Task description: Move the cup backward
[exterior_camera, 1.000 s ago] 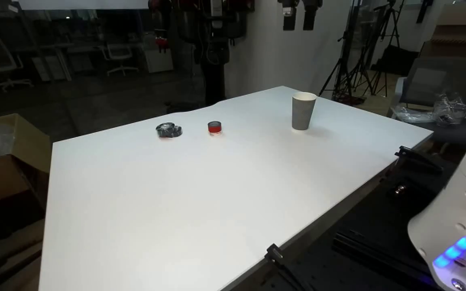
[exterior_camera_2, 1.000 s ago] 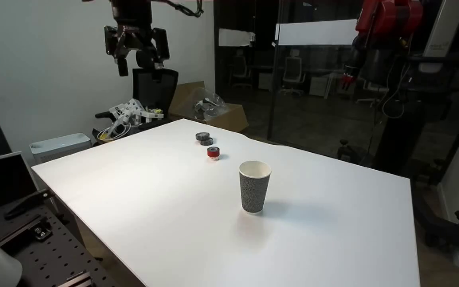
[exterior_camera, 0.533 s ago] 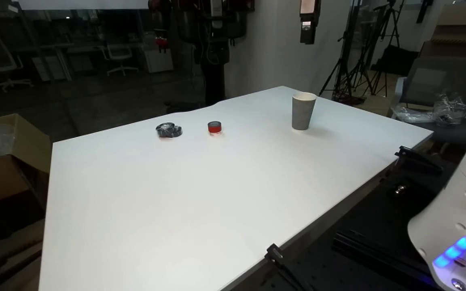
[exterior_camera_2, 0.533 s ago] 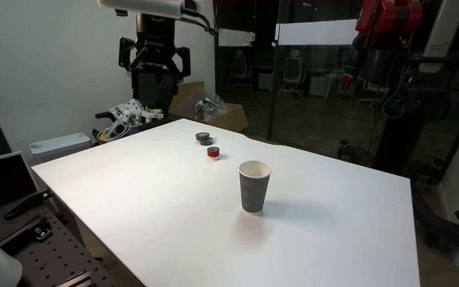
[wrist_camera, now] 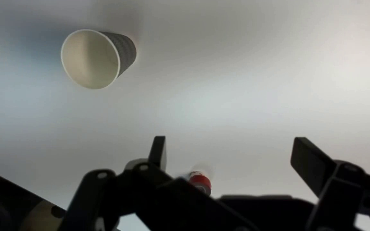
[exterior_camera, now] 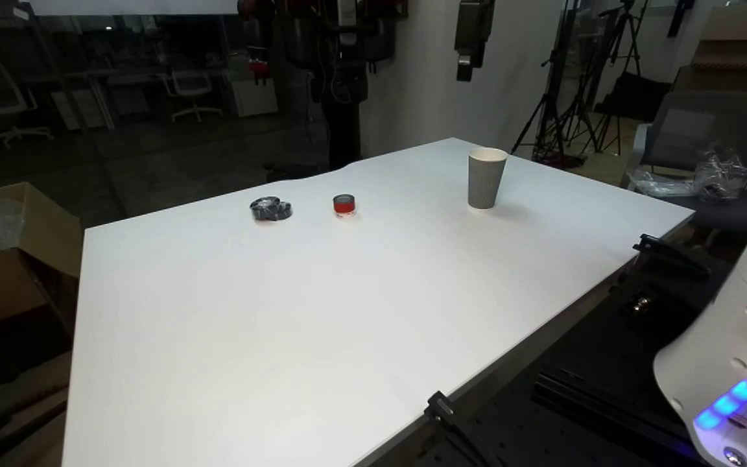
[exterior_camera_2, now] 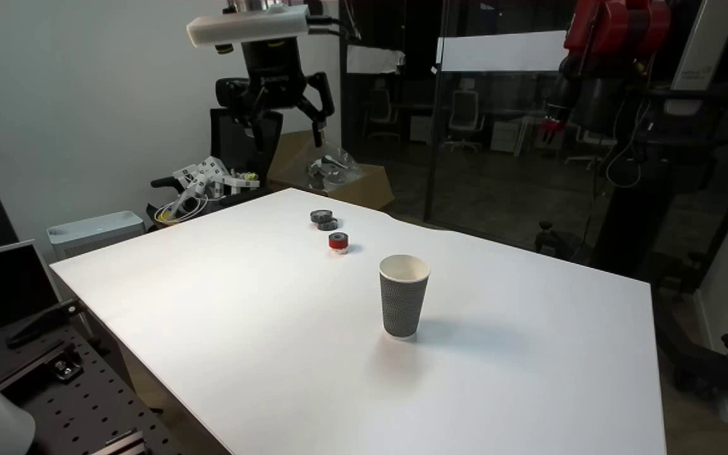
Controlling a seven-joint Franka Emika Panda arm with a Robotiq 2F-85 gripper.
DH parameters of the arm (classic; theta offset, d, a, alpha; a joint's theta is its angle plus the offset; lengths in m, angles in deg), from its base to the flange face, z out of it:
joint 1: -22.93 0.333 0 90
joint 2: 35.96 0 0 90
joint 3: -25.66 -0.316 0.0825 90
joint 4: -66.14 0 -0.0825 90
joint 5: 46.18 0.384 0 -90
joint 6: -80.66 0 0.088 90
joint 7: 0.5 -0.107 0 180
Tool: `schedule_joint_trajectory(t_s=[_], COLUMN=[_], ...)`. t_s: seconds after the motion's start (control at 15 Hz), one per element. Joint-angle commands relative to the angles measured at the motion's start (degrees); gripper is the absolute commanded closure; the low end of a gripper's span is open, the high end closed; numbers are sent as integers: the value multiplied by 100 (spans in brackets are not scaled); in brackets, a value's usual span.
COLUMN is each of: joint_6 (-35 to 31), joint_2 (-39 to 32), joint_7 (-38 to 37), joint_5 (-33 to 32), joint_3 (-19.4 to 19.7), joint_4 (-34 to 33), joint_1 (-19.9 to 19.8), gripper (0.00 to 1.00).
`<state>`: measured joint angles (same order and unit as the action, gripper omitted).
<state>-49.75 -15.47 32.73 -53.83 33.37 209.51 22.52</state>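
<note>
Approach to cup [exterior_camera_2: 402,304], apparently: swinging hand [wrist_camera: 229,146] lower and turning it, spread wide apart.
Hovering high, gripping nothing; leaving cup upright on table [exterior_camera_2: 244,303], well apart from red roll [exterior_camera_2: 339,241]. Likely lining up a grasp, not yet moving cup backward.

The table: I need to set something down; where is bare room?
On the table, the widest bare patch runs from the black rolls and red roll to the edge beside the robot base. In an exterior view, another lies between the cup and right-hand edge. Most crowded: around the rolls.
</note>
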Motion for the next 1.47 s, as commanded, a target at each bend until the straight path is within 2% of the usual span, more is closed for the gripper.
schedule_joint_trajectory(t_s=[0.0,0.2,0.4,0.47,0.73,0.87,1.13,1.4], joint_6=[-993,-1363,-1032,-1275,-1208,-1324,-1451,-1334], joint_2=[-933,-1879,-2584,-2091,-2638,-2760,-3041,-3267], joint_7=[-1027,-1490,-1200,-1189,-1184,-464,1472,2407], joint_5=[-929,-1514,-1262,-1331,-1317,-1072,-158,316], joint_3=[-209,-139,-38,-63,-47,-90,-140,-91], joint_4=[-214,-486,-890,-420,-779,-870,-1101,-1347], joint_1=[-376,-606,-660,-648,-689,-766,-1023,-1277], gripper=[0,0,0,0,0,0,0,0])
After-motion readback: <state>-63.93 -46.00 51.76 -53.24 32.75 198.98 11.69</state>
